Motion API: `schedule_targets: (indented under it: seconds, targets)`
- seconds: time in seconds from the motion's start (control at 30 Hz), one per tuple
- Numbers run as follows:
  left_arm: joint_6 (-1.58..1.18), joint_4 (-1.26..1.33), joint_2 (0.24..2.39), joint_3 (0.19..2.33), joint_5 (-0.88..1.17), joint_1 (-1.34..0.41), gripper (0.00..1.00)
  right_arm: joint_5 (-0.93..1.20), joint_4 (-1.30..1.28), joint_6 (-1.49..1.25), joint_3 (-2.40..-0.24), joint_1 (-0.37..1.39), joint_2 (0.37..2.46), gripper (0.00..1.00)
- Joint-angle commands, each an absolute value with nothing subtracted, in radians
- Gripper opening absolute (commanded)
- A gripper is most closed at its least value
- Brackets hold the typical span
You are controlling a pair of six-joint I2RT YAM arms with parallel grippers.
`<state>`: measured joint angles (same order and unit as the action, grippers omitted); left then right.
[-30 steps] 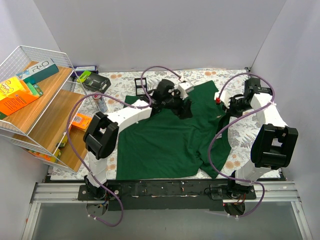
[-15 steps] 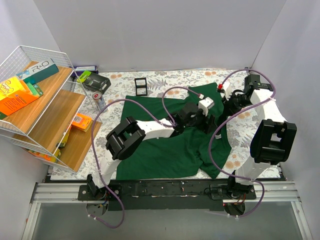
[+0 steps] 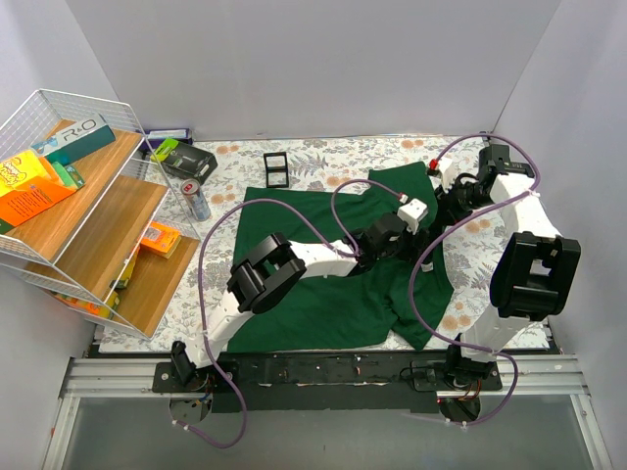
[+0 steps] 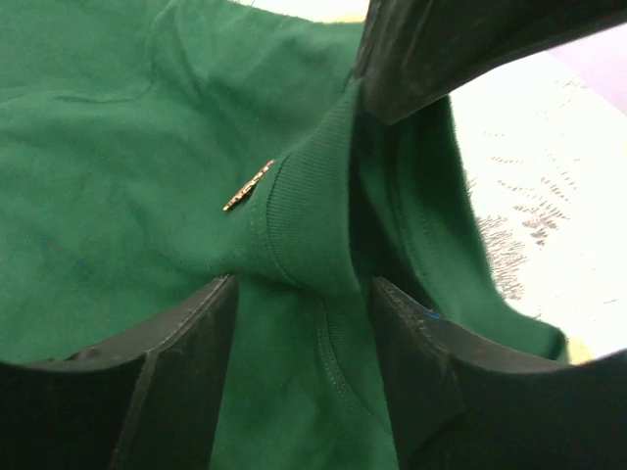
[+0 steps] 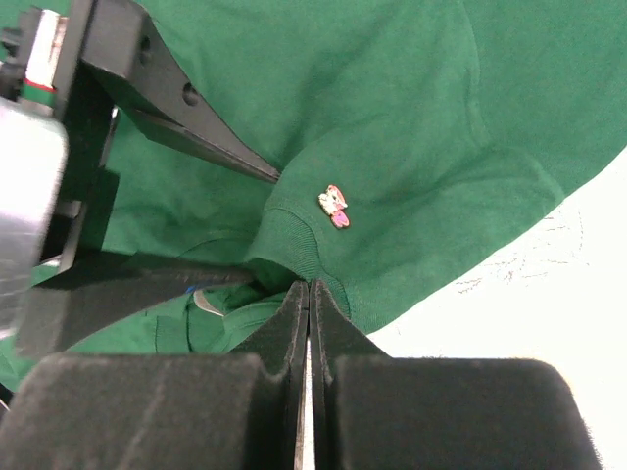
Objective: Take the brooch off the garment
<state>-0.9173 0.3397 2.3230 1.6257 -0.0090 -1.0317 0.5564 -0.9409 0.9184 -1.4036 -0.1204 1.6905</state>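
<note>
The dark green garment (image 3: 313, 269) lies spread on the table. The brooch (image 5: 334, 206), small, pink and white, is pinned just below the ribbed collar (image 5: 294, 240); in the left wrist view it shows edge-on as a gold sliver (image 4: 248, 186). My right gripper (image 5: 310, 286) is shut on the collar's edge and holds it up a little; it also shows in the top view (image 3: 443, 201). My left gripper (image 4: 304, 284) is open, its fingers (image 4: 176, 372) either side of the raised collar cloth, just short of the brooch. It also shows in the top view (image 3: 404, 233).
A wire rack (image 3: 59, 196) with boxes stands at the left. A can (image 3: 199, 201), a black box (image 3: 191, 162) and a small black frame (image 3: 277, 166) lie at the back left. The floral table cover (image 3: 490, 245) shows right of the shirt.
My left arm has swung from the back middle of the shirt rightward to the collar. My right gripper has shifted slightly back, staying at the collar.
</note>
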Motion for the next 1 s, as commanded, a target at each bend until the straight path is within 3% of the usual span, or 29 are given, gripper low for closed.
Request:
schedule_targets:
  seconds: [0.0, 0.13, 0.23, 0.3, 0.53, 0.7, 0.97]
  targets:
    - [-0.899, 0.301, 2.335, 1.683, -0.035, -1.034, 0.50, 0.588, -0.927, 0.908, -1.387, -0.121, 1.632, 0.01]
    - [-0.884, 0.288, 2.342, 1.686, -0.003, -1.034, 0.39, 0.586, -0.920, 0.900, -1.361, -0.123, 1.611, 0.01]
    - [-0.850, 0.267, 2.320, 1.675, 0.061, -1.034, 0.19, 0.580, -0.920, 0.902, -1.332, -0.123, 1.591, 0.01]
    - [-0.833, 0.258, 2.293, 1.638, 0.090, -1.031, 0.00, 0.574, -0.914, 0.908, -1.303, -0.123, 1.569, 0.01]
    - [-0.767, 0.242, 2.097, 1.454, 0.362, -0.982, 0.00, 0.549, -0.902, 0.948, -1.247, -0.123, 1.513, 0.01]
    - [-0.724, 0.190, 1.921, 1.350, 0.445, -0.950, 0.00, 0.574, -0.945, 1.011, -1.242, -0.123, 1.468, 0.01]
    - [-0.672, 0.089, 1.752, 1.250, 0.610, -0.946, 0.00, 0.663, -1.221, 1.155, -1.275, -0.123, 1.399, 0.01]
